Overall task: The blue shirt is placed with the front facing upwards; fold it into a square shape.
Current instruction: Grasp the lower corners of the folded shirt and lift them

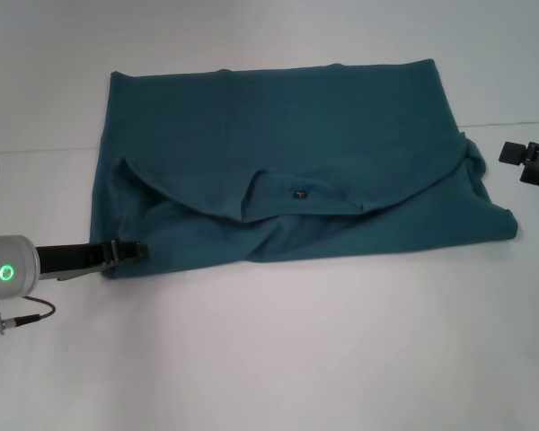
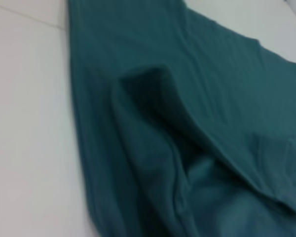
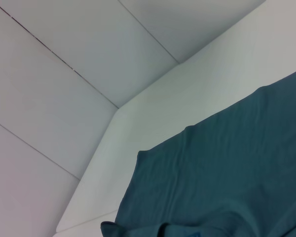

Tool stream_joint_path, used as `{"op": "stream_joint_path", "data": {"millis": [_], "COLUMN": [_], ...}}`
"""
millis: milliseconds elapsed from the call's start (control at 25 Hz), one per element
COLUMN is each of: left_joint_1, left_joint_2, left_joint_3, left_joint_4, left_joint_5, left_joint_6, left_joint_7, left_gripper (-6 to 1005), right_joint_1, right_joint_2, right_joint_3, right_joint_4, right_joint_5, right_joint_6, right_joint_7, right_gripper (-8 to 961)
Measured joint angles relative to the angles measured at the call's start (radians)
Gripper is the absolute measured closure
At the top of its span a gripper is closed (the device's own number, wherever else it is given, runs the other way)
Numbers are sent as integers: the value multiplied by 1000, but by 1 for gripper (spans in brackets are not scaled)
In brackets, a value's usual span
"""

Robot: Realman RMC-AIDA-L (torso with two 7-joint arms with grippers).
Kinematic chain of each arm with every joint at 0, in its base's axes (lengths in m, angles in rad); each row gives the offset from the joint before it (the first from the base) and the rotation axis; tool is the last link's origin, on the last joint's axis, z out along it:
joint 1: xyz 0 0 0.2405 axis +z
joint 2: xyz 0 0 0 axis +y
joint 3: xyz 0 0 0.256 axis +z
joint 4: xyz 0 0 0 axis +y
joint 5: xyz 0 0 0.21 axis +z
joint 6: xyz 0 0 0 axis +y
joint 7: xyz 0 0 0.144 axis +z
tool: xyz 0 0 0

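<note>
The blue shirt (image 1: 278,135) lies on the white table, partly folded, with no lettering showing. A curved folded edge crosses its middle. The collar opening with the small black label (image 1: 298,192) lies at the centre, and the near part is crumpled. My left gripper (image 1: 130,250) lies low at the shirt's near left corner and touches the cloth there. The left wrist view shows the shirt's folded layers (image 2: 187,148) close up. My right gripper (image 1: 526,160) hangs just off the shirt's right edge, apart from it and holding nothing. The right wrist view shows a far corner of the shirt (image 3: 222,177).
The white table (image 1: 278,359) spreads wide in front of the shirt, and a seam (image 1: 512,124) runs across it at the right. Pale wall panels (image 3: 89,59) rise beyond the table's far edge.
</note>
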Motion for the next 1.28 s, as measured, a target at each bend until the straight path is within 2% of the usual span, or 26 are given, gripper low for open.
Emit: {"op": "stream_joint_path", "data": {"millis": [120, 280, 480, 640, 680, 880, 960, 1120, 1240, 1280], "left_joint_1": [-1, -5, -9, -28, -40, -49, -54, -63, -65, -65], "left_joint_2": [0, 0, -1, 16, 30, 39, 43, 50, 50, 50], "left_joint_3": [0, 0, -2, -7, -10, -12, -12, -12, -12, -12], "left_joint_4": [2, 7, 31, 42, 47, 72, 96, 98, 97, 97], "left_joint_5": [9, 13, 12, 14, 15, 15, 15, 16, 17, 17], "left_joint_6": [-1, -2, 23, 96, 139, 183, 197, 198, 197, 196], "left_joint_7": [-5, -6, -14, -41, -65, -91, -112, -116, -116, -118], "left_gripper": [481, 623, 805, 967, 967, 967, 967, 967, 967, 967], "right_joint_1": [0, 2, 23, 54, 63, 90, 101, 139, 168, 178], "right_joint_2": [-1, -5, -31, -70, -84, -142, -154, -154, -134, -120], "right_joint_3": [3, -1, -11, -11, -8, -3, -3, -4, -10, -12], "right_joint_4": [0, 0, 0, -7, -9, -10, -11, -10, 0, 8], "right_joint_5": [0, -6, -81, -171, -194, -266, -305, -445, -532, -550], "right_joint_6": [-1, -9, -34, -75, -83, -80, -65, -20, 22, 51], "right_joint_7": [0, 0, 11, 15, 20, 93, 134, 203, 206, 199], "right_gripper": [22, 22, 22, 23, 24, 25, 26, 27, 28, 28]}}
